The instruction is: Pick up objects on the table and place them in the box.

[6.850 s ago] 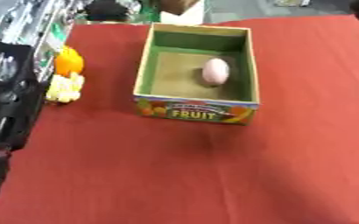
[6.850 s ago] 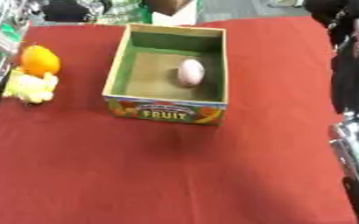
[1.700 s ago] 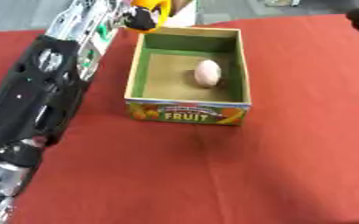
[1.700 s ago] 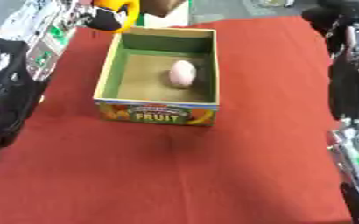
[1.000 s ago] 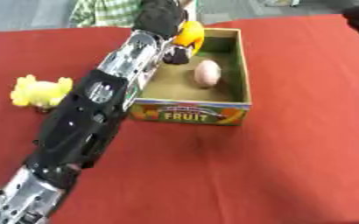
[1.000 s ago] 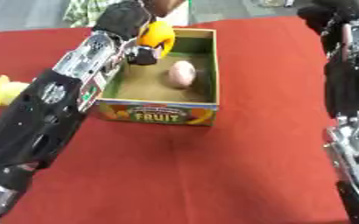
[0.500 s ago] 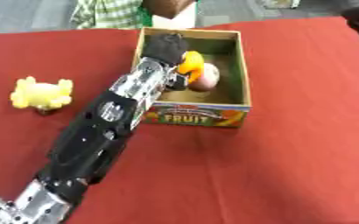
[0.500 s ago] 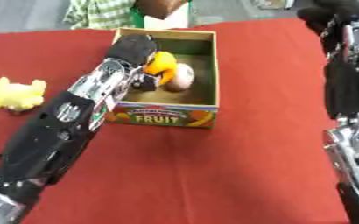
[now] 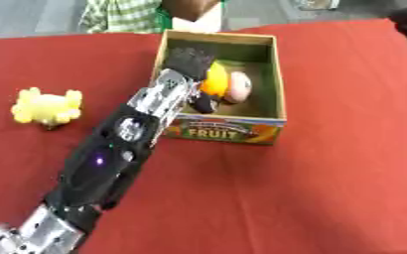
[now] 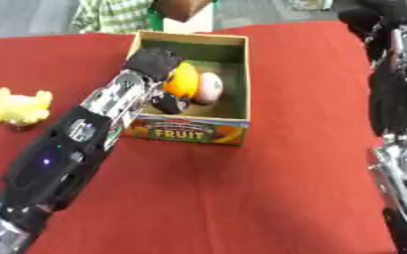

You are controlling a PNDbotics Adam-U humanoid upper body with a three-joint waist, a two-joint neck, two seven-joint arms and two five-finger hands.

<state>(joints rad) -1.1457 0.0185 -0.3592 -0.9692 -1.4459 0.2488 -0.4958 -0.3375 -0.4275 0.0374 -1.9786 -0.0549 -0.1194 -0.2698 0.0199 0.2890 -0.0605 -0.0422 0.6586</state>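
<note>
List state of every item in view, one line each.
box: open-topped, upright on the table.
orange: inside the box, let go by the left hand.
left hand: reached into the box, fingers open beside the orange.
pink egg: lying in the box beside the orange.
yellow toy: on the table left of the box, untouched.
right hand: fingers at the right edge of view.

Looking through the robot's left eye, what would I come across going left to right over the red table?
Yellow toy → left robot hand, reaching into the box beside the orange ball → pale pink egg → right wall of the fruit box.
</note>
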